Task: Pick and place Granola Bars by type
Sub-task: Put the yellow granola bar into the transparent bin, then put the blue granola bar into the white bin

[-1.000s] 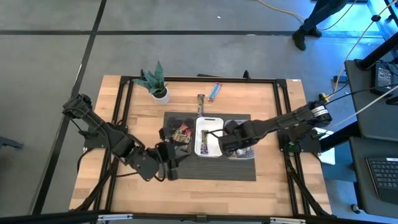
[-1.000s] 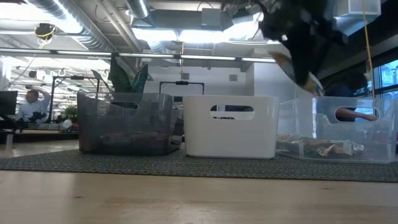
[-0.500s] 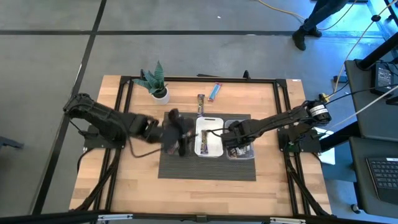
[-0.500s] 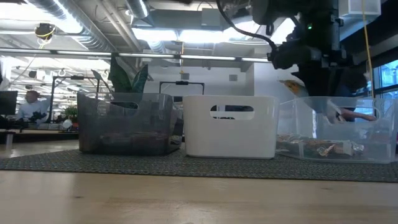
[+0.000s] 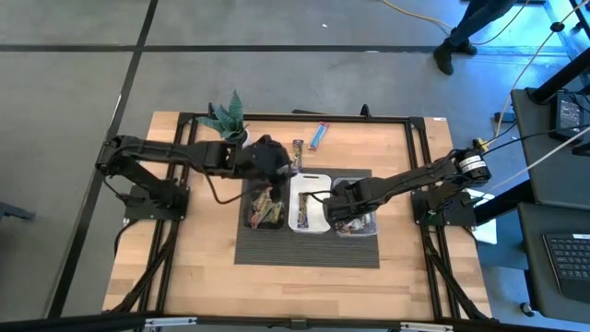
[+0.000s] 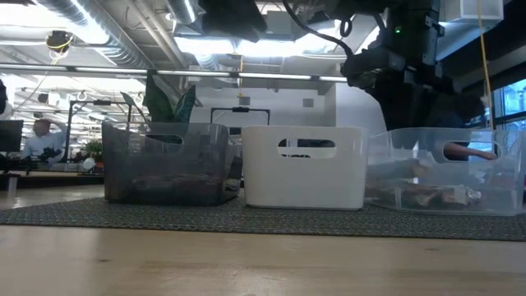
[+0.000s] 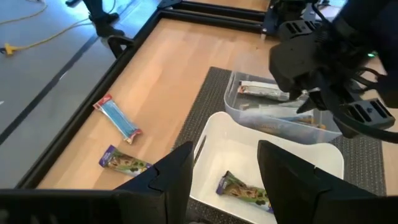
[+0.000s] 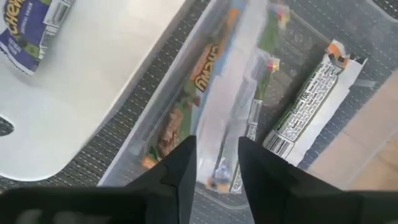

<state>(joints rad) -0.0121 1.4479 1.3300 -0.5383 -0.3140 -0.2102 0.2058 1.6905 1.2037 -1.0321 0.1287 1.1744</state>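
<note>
Swinging up from the lower left of the high view over the past second, the left arm now reaches across to the far edge of the white tray [image 5: 310,214], while the right arm has shifted only slightly over the clear tray [image 5: 358,221].

From above, the wooden counter [image 5: 406,277] fills the middle, with grey floor around it and a desk at the right edge. A dark mat [image 5: 304,251] carries three trays in a row: black tray [image 5: 265,209], white, clear. A potted plant [image 5: 228,122] stands at the counter's upper left.

The left gripper [image 5: 273,157] hovers above centre, its jaws spread with nothing between them. The right gripper [image 5: 343,210] hangs over the clear tray, jaws parted a little around nothing.

Granola Bars [image 8: 317,98] lie in the clear tray; one purple bar [image 7: 243,190] lies in the white tray. A blue bar [image 7: 118,119] and another purple bar [image 7: 125,162] rest on bare counter, at the left of the left wrist view.
</note>
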